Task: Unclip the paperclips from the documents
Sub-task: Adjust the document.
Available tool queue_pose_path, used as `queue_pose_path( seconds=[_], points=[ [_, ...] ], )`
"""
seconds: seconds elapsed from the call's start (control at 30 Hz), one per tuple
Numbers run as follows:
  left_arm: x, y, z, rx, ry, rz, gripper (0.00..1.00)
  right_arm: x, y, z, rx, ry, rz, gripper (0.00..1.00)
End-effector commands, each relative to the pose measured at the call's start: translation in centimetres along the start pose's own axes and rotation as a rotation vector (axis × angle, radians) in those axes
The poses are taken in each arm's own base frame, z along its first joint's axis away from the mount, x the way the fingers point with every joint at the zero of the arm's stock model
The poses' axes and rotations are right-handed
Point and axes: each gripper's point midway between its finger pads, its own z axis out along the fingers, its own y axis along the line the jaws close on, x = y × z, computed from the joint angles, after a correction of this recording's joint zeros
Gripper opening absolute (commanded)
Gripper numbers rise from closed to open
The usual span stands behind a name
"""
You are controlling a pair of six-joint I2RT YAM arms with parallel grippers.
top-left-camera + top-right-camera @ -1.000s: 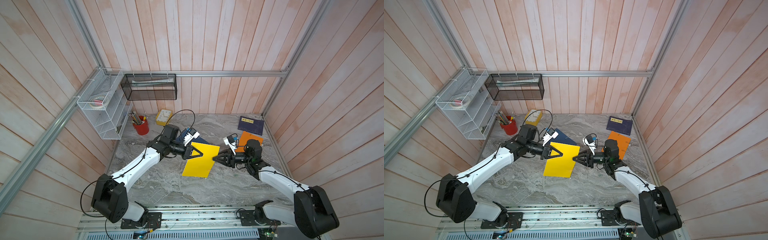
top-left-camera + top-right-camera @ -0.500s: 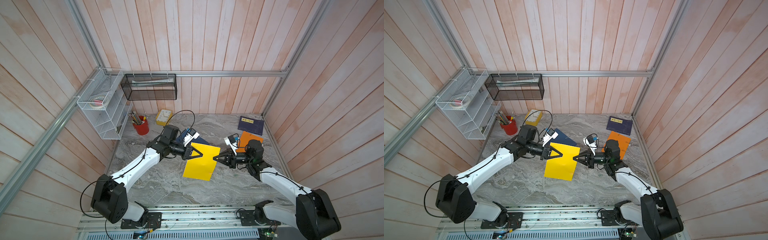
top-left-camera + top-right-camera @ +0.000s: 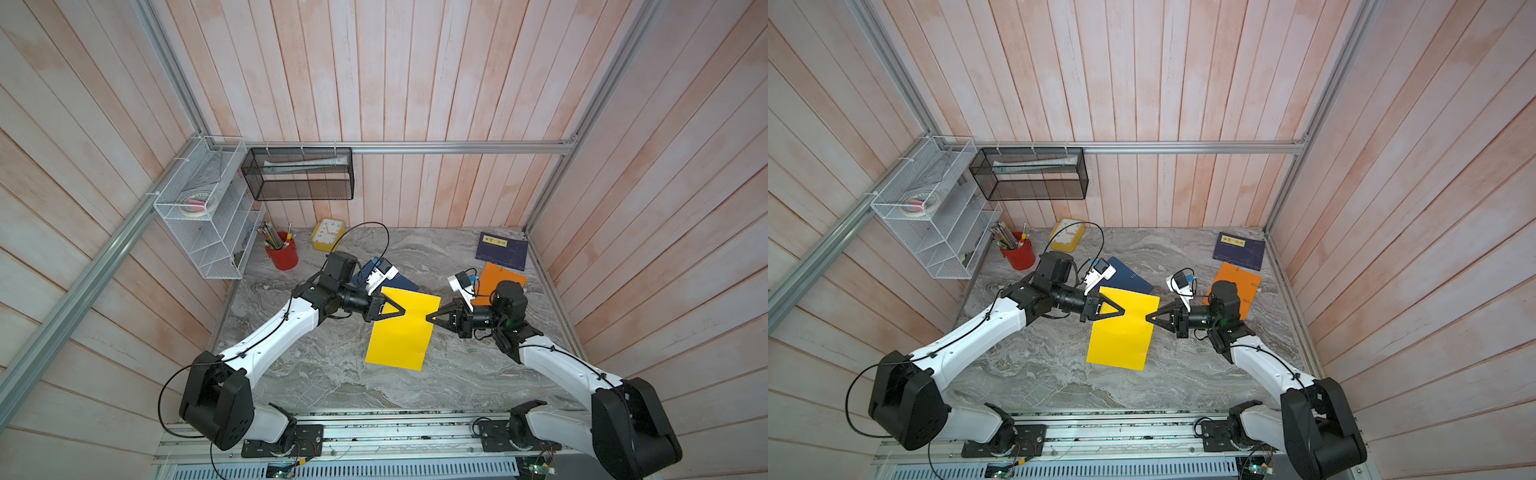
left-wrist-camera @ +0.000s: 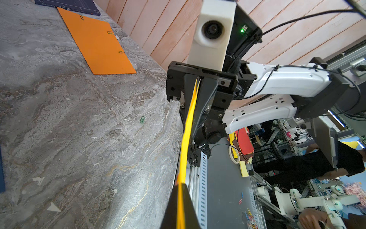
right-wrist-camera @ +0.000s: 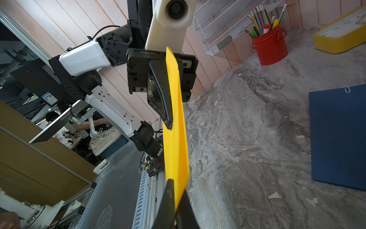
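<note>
I hold the thin yellow paper sheet [image 3: 401,345] lifted at frame centre, left gripper [image 3: 402,311] and right gripper [image 3: 428,319] clamped on opposite edges. Light, floppy; a reddish wire paperclip [image 3: 421,352], I think, sits lower right.

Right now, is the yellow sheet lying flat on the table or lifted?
Lifted: the yellow sheet is pinched at opposite edges by the shut jaws of the left gripper and right gripper.
</note>
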Motion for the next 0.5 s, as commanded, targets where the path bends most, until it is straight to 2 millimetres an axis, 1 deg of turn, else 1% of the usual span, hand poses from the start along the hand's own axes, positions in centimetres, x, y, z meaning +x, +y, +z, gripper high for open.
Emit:
queue_pose_path(
  seconds=[0.0,0.47],
  points=[
    [-0.13,-0.26,-0.62,-0.014,-0.017,0.029,0.00,0.21,0.12,-0.30,-0.004,-0.003,-0.005,0.03],
    [-0.30,-0.27,-0.91,-0.020,-0.023,0.030,0.00,0.41,-0.35,-0.42,0.018,0.005,0.006,0.04]
  ],
)
